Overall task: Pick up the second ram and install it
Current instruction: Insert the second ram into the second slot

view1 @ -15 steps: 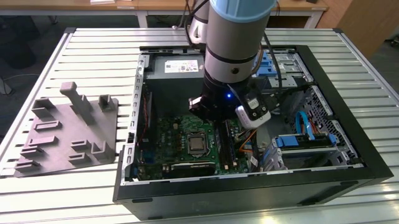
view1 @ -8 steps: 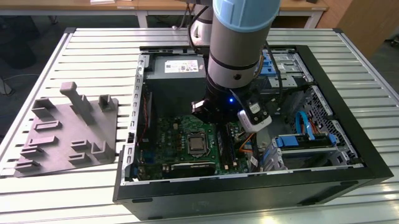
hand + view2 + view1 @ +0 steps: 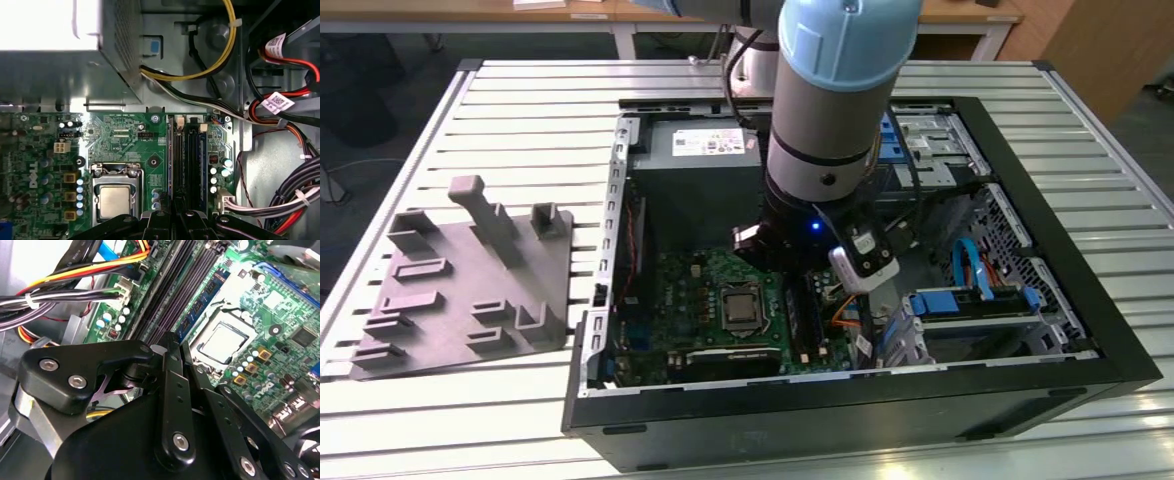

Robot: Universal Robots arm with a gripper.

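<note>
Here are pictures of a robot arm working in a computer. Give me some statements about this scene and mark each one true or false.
1. The computer case lies open on a slatted table. True.
2. The grey fixture plate sits inside the case. False: it lies on the table, beside the case at the exterior view's left.
3. The gripper is down inside the case, at the memory slots. True.
4. A fan cooler covers the processor. False: its metal top is bare.
5. A blue ram stick stands in one of the slots. True.
</note>
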